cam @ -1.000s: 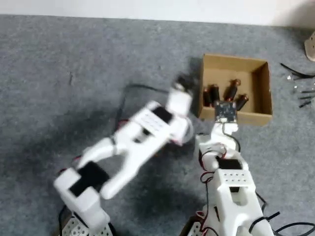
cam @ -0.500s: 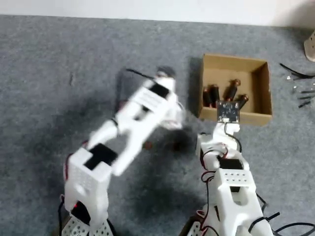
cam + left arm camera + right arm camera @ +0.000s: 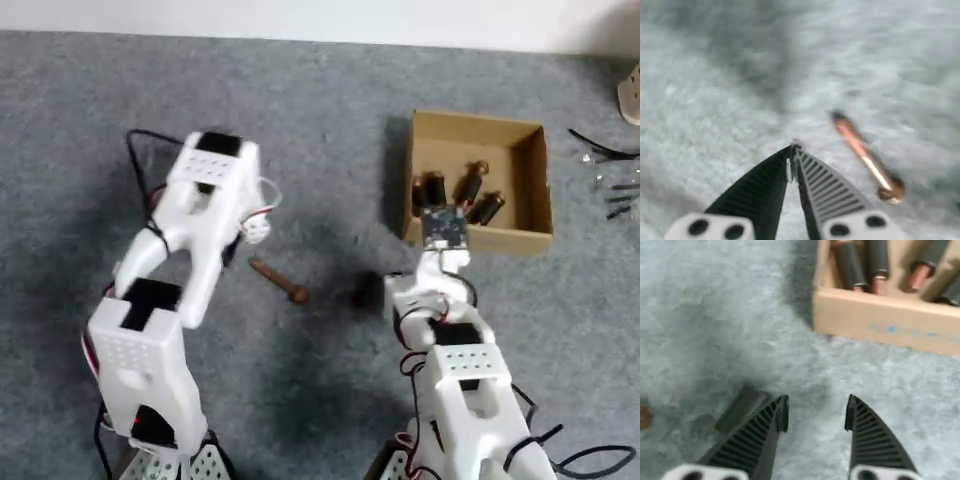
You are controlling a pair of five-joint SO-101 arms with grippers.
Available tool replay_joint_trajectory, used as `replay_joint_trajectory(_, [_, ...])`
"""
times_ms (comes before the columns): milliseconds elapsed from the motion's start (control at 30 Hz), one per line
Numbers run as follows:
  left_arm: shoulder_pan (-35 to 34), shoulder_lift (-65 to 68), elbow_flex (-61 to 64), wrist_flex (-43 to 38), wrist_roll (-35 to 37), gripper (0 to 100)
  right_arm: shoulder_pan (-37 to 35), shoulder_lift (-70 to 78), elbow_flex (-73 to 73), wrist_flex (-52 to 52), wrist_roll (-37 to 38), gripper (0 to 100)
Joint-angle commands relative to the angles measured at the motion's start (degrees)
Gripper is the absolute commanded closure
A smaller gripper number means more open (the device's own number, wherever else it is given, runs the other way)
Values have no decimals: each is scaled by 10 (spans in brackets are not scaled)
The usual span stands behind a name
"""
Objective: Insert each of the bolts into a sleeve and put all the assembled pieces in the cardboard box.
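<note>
- Currently your left claw [image 3: 794,150] is pressed together, tip against tip, with nothing pinched between its fingers. It hangs over the grey carpet [image 3: 80,120].
- You have one loose bolt [image 3: 278,280] lying flat on the carpet between the two arms, close beside the left arm's forearm. Its plain end points toward the left arm and its head toward the right arm. From the left wrist camera, it lies just to one side of the closed tips and does not touch them.
- Your right claw [image 3: 816,415] is partly open and holds nothing. It hovers over bare carpet, a little short of the near wall of the cardboard box [image 3: 530,165].
- You can see a dark sleeve [image 3: 742,407] lying on the carpet just outside one finger of the right claw, not between the fingers. From above, it sits near the bolt's head with a small gap between them.
- Your box stands on the carpet beyond the right arm, open side up. Several assembled pieces [image 3: 470,185] lie inside it, side by side toward the near wall.
- Some loose black cables [image 3: 610,150] lie on the carpet past the far side of the box, well apart from both arms.
</note>
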Motion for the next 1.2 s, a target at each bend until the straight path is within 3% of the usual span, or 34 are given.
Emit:
replay_joint_trajectory(0, [-23,-28,24,-3,68,995,-50,-13,-7,-15,-6,826])
replay_joint_trajectory(133, [-27,-28,27,-13,91,995,-86,-7,-41,17,-17,826])
replay_joint_trajectory(333, [-27,-29,24,-15,91,995,-95,-7,-52,24,-110,826])
replay_joint_trajectory(633, [-27,-29,24,-18,91,995,-149,-7,-51,23,-111,826])
replay_joint_trajectory(1167, [-53,-24,24,-33,91,995,-125,-7,-46,23,-108,826])
